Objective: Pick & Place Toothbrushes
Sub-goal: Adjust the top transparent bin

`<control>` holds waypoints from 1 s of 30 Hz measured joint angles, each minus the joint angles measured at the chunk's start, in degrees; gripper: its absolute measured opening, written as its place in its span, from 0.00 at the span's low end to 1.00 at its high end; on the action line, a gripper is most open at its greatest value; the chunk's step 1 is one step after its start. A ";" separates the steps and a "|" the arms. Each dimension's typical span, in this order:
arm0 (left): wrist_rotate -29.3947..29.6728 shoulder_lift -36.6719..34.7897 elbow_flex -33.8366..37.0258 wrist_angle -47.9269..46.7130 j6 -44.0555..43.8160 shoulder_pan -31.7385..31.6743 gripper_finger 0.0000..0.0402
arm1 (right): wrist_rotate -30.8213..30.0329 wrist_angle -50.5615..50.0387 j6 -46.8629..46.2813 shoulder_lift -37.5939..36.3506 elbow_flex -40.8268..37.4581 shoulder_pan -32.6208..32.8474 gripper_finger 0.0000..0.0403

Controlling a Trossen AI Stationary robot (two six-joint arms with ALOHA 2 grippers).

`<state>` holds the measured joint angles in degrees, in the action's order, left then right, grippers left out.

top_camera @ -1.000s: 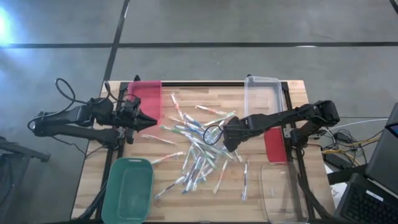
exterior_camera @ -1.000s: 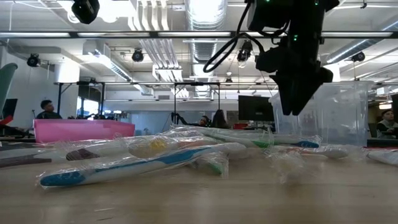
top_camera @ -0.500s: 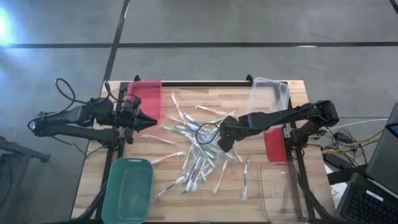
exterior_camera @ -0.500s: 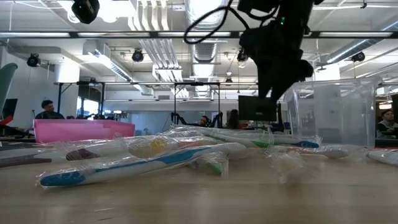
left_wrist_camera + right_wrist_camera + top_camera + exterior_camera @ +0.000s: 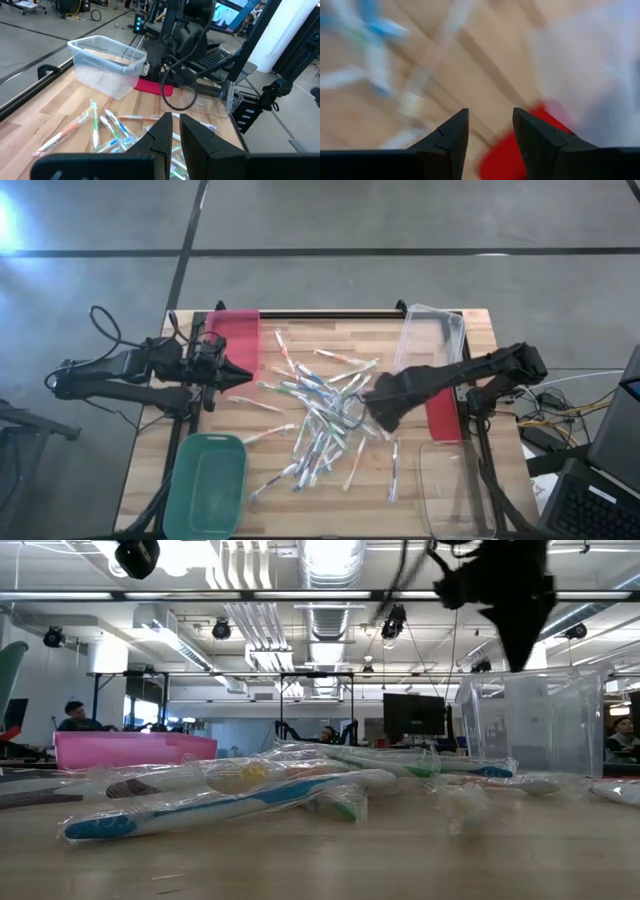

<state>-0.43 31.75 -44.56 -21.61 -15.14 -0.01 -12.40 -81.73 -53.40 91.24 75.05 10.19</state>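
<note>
I am looking down on the tabletop, where the toothbrushes are lying scattered across the middle in a loose heap, none of them in a bin. The right gripper is hanging above the right fringe of that heap, its jaws standing apart with nothing between them, as the right wrist view is showing over bare wood and a red patch. The left gripper is waiting near the left edge, just beside the pink bin at the far left corner, its jaws nearly closed on nothing.

A clear bin is sitting skewed at the far right corner, with a red pad along the right edge and a second clear bin overhanging the near right corner. The green bin is filling the near left corner. Bare wood is showing between the heap and the near edge, and along the far edge between the pink and clear bins.
</note>
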 joint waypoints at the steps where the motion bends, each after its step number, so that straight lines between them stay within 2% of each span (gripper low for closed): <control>1: 0.00 0.00 0.00 0.00 -0.02 0.00 0.10 | -0.05 -3.07 -0.40 0.00 -0.46 0.12 0.35; 4: 0.00 0.00 0.00 0.02 -0.02 0.01 0.10 | -0.07 -8.20 -0.85 0.00 -1.93 0.05 0.31; 8: 0.00 0.00 0.00 0.02 -0.17 0.02 0.10 | 0.28 -8.10 2.13 0.00 -4.09 -0.38 0.26; 18: 0.01 -0.02 0.32 0.04 -0.33 0.02 0.10 | -1.81 -8.25 2.83 -1.52 -10.61 -4.57 0.16; 25: 0.02 0.28 0.68 0.00 -0.09 0.02 0.10 | -6.66 -8.25 2.55 -4.49 -16.17 -7.47 0.13; 30: 0.02 0.31 0.70 0.02 -0.04 0.02 0.10 | -10.10 -8.29 0.93 -8.02 -19.78 -8.87 0.15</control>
<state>-0.40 32.05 -43.86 -21.58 -15.18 0.01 -22.50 -90.02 -52.47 83.22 55.27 1.33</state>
